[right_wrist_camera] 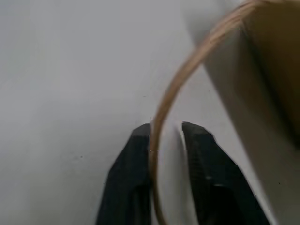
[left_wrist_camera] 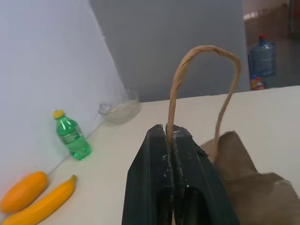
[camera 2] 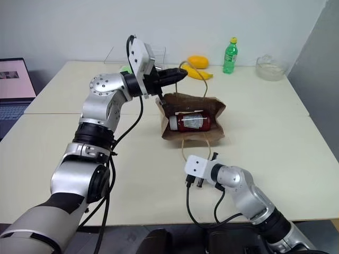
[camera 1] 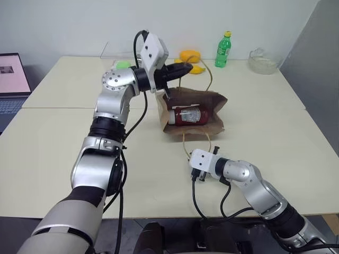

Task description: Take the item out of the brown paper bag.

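Note:
The brown paper bag [camera 1: 213, 100] lies on its side mid-table, its mouth turned toward me. Inside it, the item [camera 1: 188, 115], a red bottle with a pale label band, is lying down. My left gripper [camera 1: 187, 67] hovers level above the bag's left side, shut on the bag's upper loop handle [left_wrist_camera: 205, 48] and holding that edge up. My right gripper [right_wrist_camera: 166, 129] is low on the table in front of the bag. It is open, and the lower loop handle [right_wrist_camera: 187, 65] runs between its fingers [right_wrist_camera: 133, 140].
Along the back edge stand a green soda bottle [camera 1: 224, 50], an orange fruit [camera 1: 189, 55], a yellow banana-like fruit [camera 1: 197, 69] and a glass bowl [camera 1: 263, 61]. A laptop [camera 1: 12, 79] sits at the far left.

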You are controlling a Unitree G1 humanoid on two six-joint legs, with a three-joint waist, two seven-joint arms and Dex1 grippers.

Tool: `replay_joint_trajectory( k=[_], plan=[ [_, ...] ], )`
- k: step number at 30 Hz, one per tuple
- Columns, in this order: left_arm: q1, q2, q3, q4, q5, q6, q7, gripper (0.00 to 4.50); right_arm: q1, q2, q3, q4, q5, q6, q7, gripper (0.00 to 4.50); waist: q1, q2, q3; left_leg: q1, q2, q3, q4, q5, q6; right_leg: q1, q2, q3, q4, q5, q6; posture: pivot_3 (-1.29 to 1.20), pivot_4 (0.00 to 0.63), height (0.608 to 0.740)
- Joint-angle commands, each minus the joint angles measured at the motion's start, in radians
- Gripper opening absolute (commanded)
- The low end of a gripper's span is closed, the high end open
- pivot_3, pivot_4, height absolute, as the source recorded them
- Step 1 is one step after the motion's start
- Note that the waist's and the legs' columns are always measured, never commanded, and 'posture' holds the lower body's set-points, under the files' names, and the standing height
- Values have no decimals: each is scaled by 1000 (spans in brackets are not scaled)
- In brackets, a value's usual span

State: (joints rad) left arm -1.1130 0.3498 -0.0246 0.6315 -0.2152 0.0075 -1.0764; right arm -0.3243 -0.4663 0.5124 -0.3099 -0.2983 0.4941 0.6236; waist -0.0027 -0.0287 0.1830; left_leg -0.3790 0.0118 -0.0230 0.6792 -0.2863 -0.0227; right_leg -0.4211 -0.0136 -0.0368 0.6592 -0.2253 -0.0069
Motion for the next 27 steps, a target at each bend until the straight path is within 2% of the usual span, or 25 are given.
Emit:
replay_joint_trajectory(
  k=[1,2,7,14,18,23,27],
  plan=[
    [11,6,5,-86,-25,26,-14,0,35,-16,-15,-51,17,33,39,2400,0,0,0,0,0,0,0,0,0,0,0,0,0,0,0,0,150,740],
    [19,7,3,-96,-26,32,-15,0,42,-21,-30,-82,39,41,59,2704,1,0,0,0,0,0,0,0,0,0,0,0,0,0,0,0,150,740],
    [48,8,-5,-140,-31,56,-23,0,53,-70,-125,-225,159,113,165,2704,0,0,0,-1,0,-1,0,0,0,0,0,0,-1,0,0,0,150,740],
    [69,0,-11,-166,-31,64,-28,0,67,-204,-268,-399,377,201,327,2704,1,0,0,-1,0,-1,0,0,0,0,0,-1,-1,0,0,0,150,740],
    [66,-1,-10,-175,-35,76,-29,0,20,-239,-374,-433,503,268,359,2704,0,0,0,-1,0,-1,0,0,0,0,0,-1,-1,0,0,0,150,740],
    [59,6,-7,-173,-35,78,-30,0,-177,-220,-294,-341,431,257,268,2704,-5,0,0,1,0,-1,0,0,0,0,0,0,0,0,0,0,150,740],
    [41,19,-5,-158,-25,59,-32,0,-306,-148,-93,-103,213,111,146,2704,-6,0,0,0,1,0,0,0,0,-1,1,0,0,0,0,0,150,740]
  ],
)
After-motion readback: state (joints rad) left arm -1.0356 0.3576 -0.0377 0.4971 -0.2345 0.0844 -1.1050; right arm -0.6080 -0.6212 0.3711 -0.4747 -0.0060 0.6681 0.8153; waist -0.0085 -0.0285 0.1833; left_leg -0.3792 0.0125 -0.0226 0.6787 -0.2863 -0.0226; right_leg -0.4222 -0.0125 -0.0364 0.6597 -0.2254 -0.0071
